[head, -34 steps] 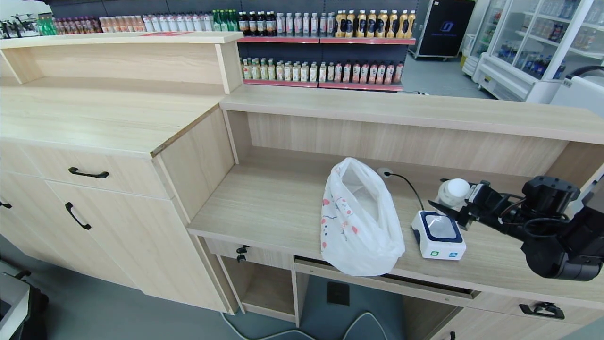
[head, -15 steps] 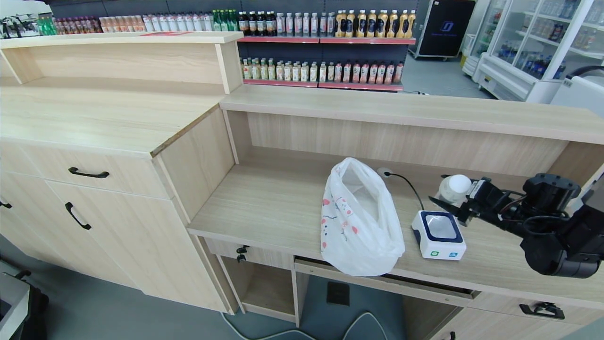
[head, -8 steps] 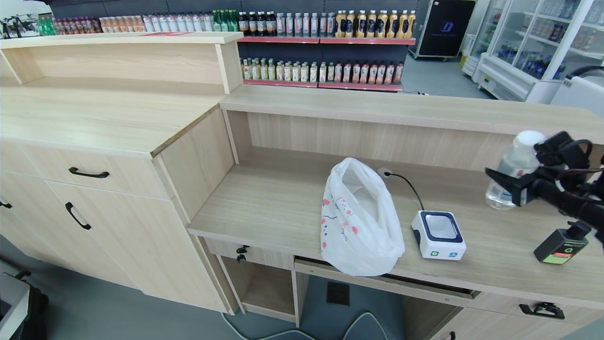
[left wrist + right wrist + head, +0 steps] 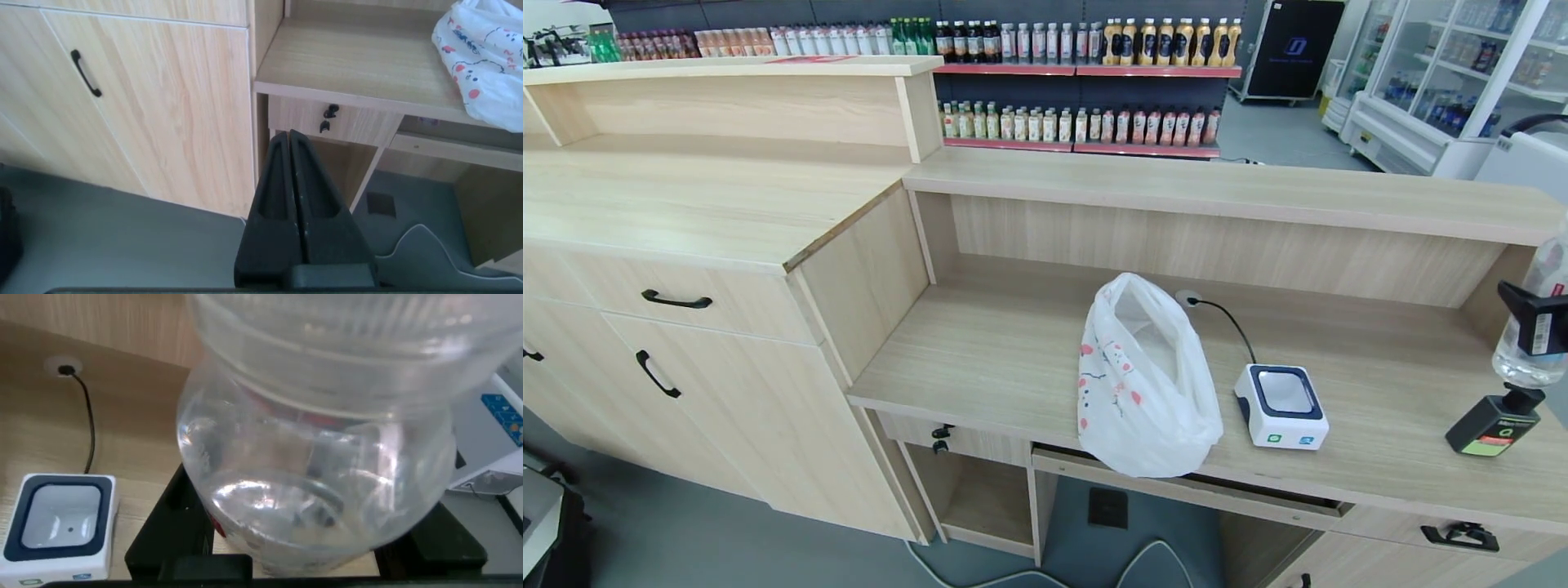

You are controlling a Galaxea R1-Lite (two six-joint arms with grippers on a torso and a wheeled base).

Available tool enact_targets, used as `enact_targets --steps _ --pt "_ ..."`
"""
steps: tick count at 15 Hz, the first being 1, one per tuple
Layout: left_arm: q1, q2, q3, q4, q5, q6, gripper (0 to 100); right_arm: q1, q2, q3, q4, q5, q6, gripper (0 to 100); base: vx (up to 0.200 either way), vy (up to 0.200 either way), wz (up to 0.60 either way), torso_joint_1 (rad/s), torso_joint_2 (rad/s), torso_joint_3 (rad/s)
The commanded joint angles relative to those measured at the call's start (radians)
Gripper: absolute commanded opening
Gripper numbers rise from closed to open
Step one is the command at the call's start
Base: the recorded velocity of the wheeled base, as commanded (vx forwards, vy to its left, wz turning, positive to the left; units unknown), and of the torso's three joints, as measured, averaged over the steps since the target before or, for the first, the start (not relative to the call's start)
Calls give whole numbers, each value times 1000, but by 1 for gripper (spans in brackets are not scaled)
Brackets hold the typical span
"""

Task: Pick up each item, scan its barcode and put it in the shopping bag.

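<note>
A clear water bottle (image 4: 1534, 343) hangs upright at the counter's far right, above the surface, with my right gripper (image 4: 1535, 314) shut on it. The bottle (image 4: 319, 449) looms large in the right wrist view, black fingers (image 4: 176, 531) on both sides. A white and blue barcode scanner (image 4: 1281, 405) sits on the counter right of the white patterned shopping bag (image 4: 1145, 380), whose mouth gapes upward. The scanner (image 4: 57, 527) lies below and to one side of the bottle. My left gripper (image 4: 288, 175) is shut, low beside the cabinet doors, with the bag (image 4: 482, 53) far off.
A small dark bottle with a green label (image 4: 1492, 425) lies on the counter under the held bottle. The scanner's black cable (image 4: 1225, 314) runs to a hole at the back. A raised shelf (image 4: 1225, 192) overhangs the counter's rear. Open counter surface (image 4: 980, 351) lies left of the bag.
My right gripper lifted the water bottle from beside the scanner and carried it up and to the right, to the view's edge. This uncovered the small dark bottle.
</note>
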Motion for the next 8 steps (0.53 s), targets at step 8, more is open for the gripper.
enact_targets --steps 8 --pt "0 0 0 0 0 0 0 133 81 -8 -212 -5 46 0 0 0 600 2 4 2"
